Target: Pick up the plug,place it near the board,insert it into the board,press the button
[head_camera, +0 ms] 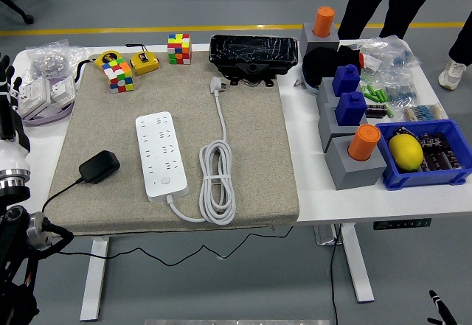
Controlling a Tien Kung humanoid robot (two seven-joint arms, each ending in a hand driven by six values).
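A black plug adapter (pixel 99 166) lies on the beige mat (pixel 258 163) at its left side, and its black cable runs off the near edge. To its right lies the white power strip (pixel 162 154), lengthwise, with its button (pixel 167 186) at the near end. The strip's white cord is coiled (pixel 216 181) and ends in a white plug (pixel 217 84). My left hand (pixel 7 89) stands at the far left edge, fingers up and spread, holding nothing, well left of the adapter. Only a tip of my right hand (pixel 440 309) shows at the bottom right corner, below the table.
Two colour cubes (pixel 120 74) (pixel 178 47), a yellow tape measure (pixel 144 63) and a black box (pixel 254 56) sit along the mat's far edge. Grey blocks (pixel 354 164) and a blue bin (pixel 420 172) with a lemon fill the right side. A person's legs (pixel 383 1) are behind the table.
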